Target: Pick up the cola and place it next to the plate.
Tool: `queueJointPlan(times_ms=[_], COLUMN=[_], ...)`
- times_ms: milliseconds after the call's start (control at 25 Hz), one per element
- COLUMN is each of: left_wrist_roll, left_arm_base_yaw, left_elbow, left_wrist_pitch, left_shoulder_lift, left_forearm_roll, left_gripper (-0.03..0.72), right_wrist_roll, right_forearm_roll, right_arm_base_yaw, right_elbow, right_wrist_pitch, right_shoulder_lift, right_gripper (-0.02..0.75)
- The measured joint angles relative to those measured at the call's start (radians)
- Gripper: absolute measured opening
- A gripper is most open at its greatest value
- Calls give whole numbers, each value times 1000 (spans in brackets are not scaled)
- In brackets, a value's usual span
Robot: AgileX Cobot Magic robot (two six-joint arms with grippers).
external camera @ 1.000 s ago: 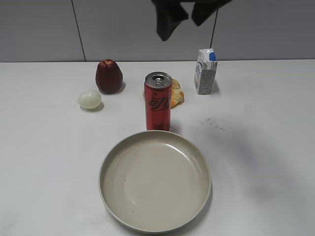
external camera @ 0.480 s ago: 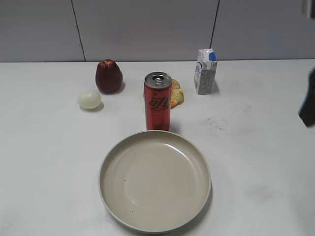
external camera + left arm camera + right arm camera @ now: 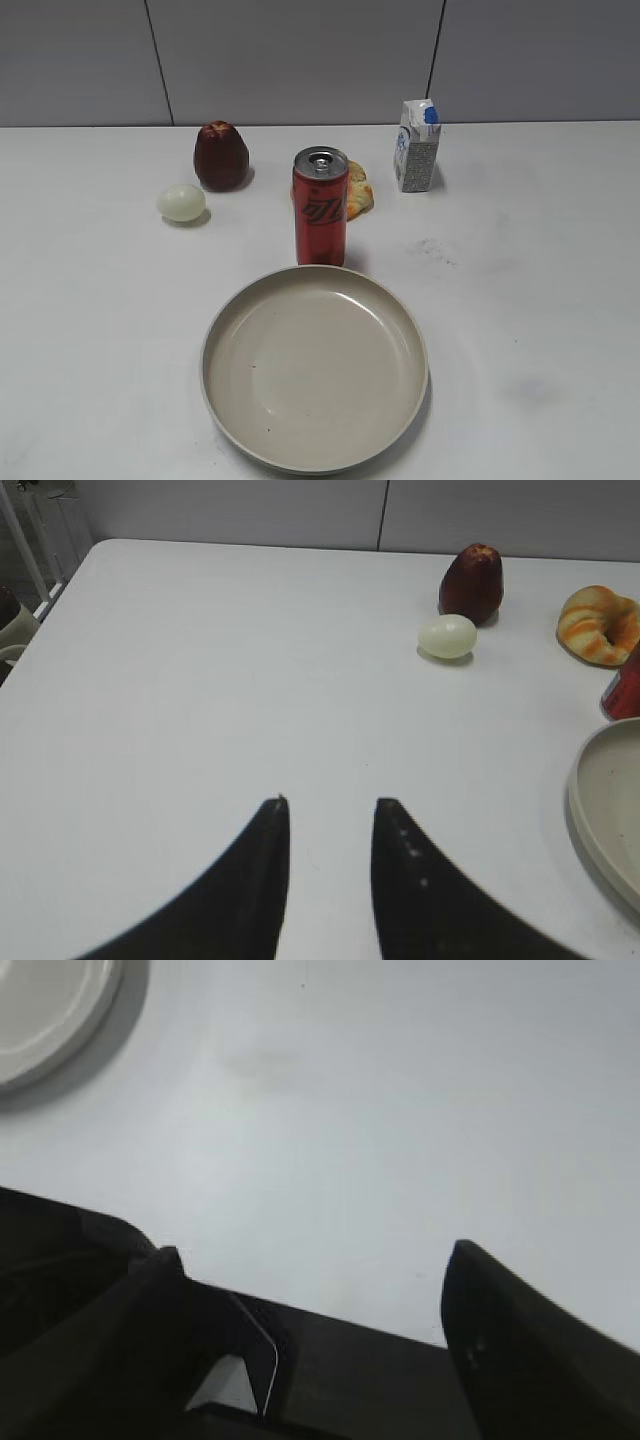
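The cola is a tall slim red can with black script. It stands upright just behind the rim of the large beige plate. In the left wrist view only a red sliver of the cola and the plate's edge show at the right. My left gripper is open and empty over bare table at the left. My right gripper is open and empty, with the plate's rim at its upper left. Neither gripper shows in the exterior view.
A dark red fruit and a pale egg lie at the back left. A pastry sits right behind the cola. A white-and-blue carton stands at the back right. A grey wall closes the far edge.
The right gripper, at the top centre one second ago, swung out to the right edge and has now left the exterior view. The cola and plate have not moved.
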State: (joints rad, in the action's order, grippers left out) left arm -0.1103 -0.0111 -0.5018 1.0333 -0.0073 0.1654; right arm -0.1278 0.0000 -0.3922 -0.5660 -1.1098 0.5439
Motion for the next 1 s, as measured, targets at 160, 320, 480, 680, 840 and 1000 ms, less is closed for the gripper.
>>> queueJointPlan(times_ms=[160, 320, 480, 680, 840, 1000], left_wrist_roll=[0, 0, 0, 0, 0, 0], left_arm_base_yaw=[0, 0, 0, 0, 0, 0], left_elbow=[0, 0, 0, 0, 0, 0], left_wrist_pitch=[0, 0, 0, 0, 0, 0], left_shoulder_lift=[0, 0, 0, 0, 0, 0], left_forearm_roll=[0, 0, 0, 0, 0, 0], left_gripper=[227, 227, 227, 227, 227, 227], right_wrist_roll=[11, 19, 20, 21, 21, 22], right_forearm_roll=[0, 0, 0, 5, 9, 11], right_arm_base_yaw=[0, 0, 0, 1, 35, 136], right_elbow=[68, 70, 70, 70, 70, 74], right_wrist_pitch=[43, 57, 58, 58, 58, 59], right_shoulder_lift=[-182, -267, -276, -281, -340, -434], right_gripper=[595, 594, 594, 594, 594, 594])
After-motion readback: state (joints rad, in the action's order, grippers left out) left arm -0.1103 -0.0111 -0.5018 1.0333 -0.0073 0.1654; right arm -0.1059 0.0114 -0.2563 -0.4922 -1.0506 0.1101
